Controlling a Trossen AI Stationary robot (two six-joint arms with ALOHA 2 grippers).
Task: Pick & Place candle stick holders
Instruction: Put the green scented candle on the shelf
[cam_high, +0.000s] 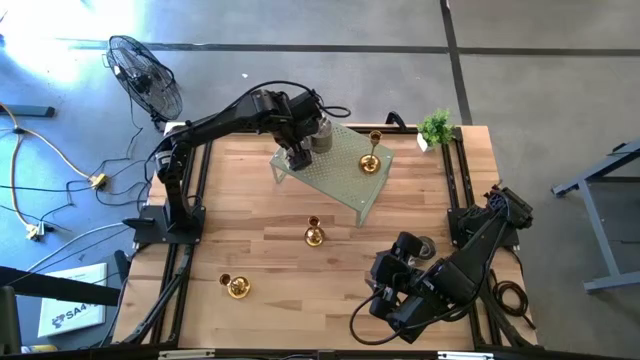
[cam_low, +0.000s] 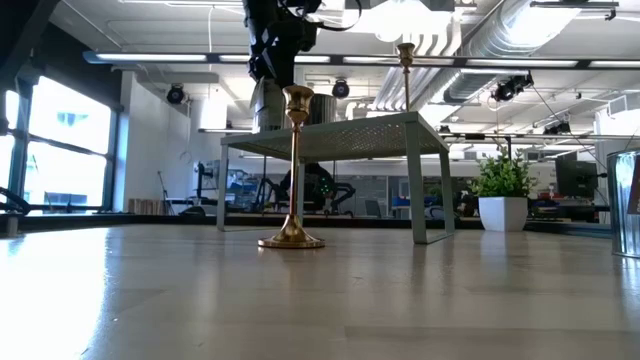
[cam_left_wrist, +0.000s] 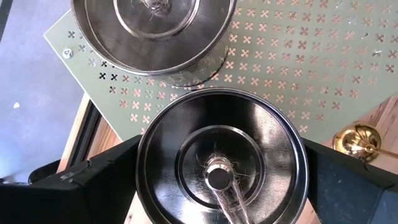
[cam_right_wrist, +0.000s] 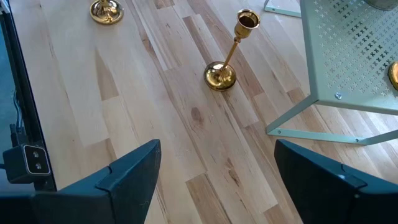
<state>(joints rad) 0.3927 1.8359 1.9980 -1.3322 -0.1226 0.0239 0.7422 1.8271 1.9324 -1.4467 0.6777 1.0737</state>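
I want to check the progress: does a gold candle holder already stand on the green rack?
Yes, in the high view one gold candle holder stands on the pale green rack, near its right end.

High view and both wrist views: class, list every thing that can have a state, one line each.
left hand: closed on the held grey cup
held grey cup: upright, at the rack's edge
other grey cup: upright on the rack
rack gold holder: upright on the rack
middle gold holder: upright on the table
front gold holder: upright on the table
right hand: open, empty
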